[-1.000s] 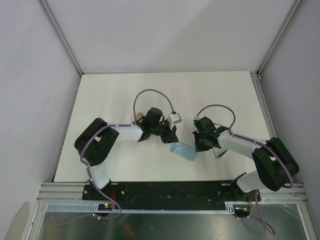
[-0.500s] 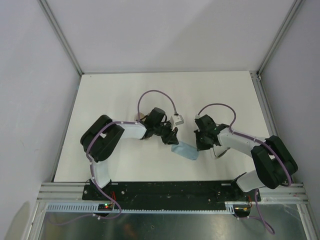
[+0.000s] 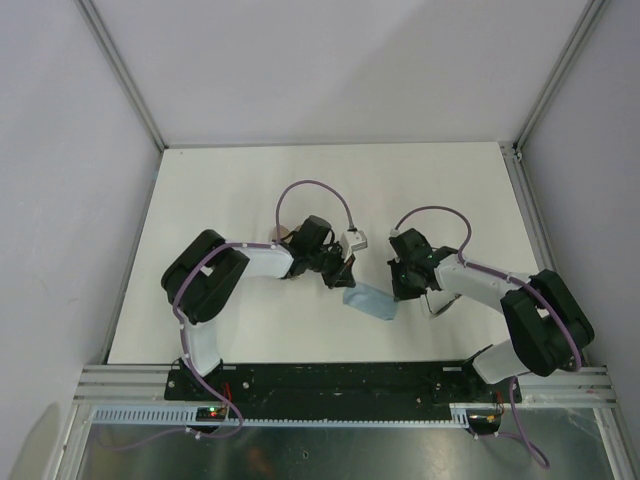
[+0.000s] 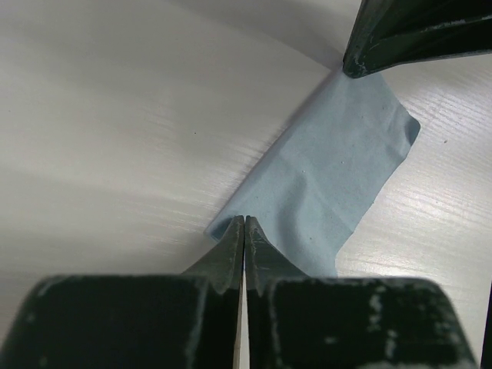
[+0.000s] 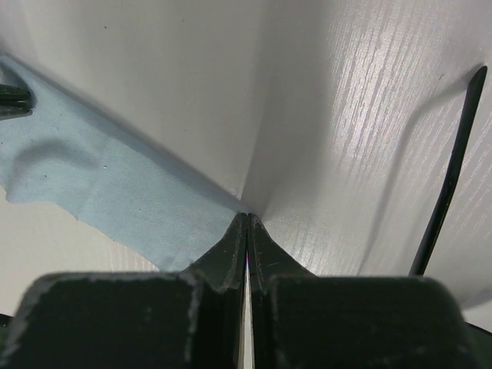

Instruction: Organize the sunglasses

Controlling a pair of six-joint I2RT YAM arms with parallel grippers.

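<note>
The light blue cloth lies folded flat on the white table between my two grippers. My left gripper is shut on its far-left corner; in the left wrist view the jaws pinch the cloth. My right gripper is shut at the far-right corner, with its jaws closed on the cloth's tip. Of the sunglasses I see one slim black temple arm to the right of the right gripper, and a faint thin frame under the right arm.
A beige-grey case peeks out behind the left wrist. The right gripper's fingertip shows at the top of the left wrist view. Grey walls close in the table at the back and sides.
The left arm moved down a little toward the cloth a second ago. Both grippers have since stayed at the cloth's corners.
</note>
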